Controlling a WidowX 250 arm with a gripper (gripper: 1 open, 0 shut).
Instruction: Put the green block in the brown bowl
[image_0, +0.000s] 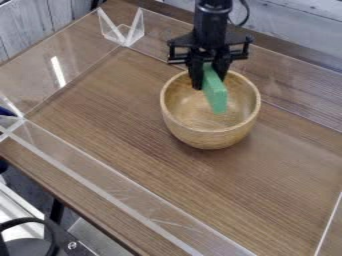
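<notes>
The brown bowl (201, 125) is a round light wooden bowl standing on the dark wood tabletop, right of centre. My black gripper (207, 68) hangs straight down over the bowl's far rim and is shut on the green block (214, 94). The block is a bright green bar that hangs tilted from the fingers, its lower end down inside the bowl's opening. I cannot tell whether that end touches the bowl's inside.
A clear acrylic wall (80, 180) fences the tabletop (107, 120) on the left and front. A clear triangular bracket (123, 28) stands at the back left corner. Grey planks show behind the table.
</notes>
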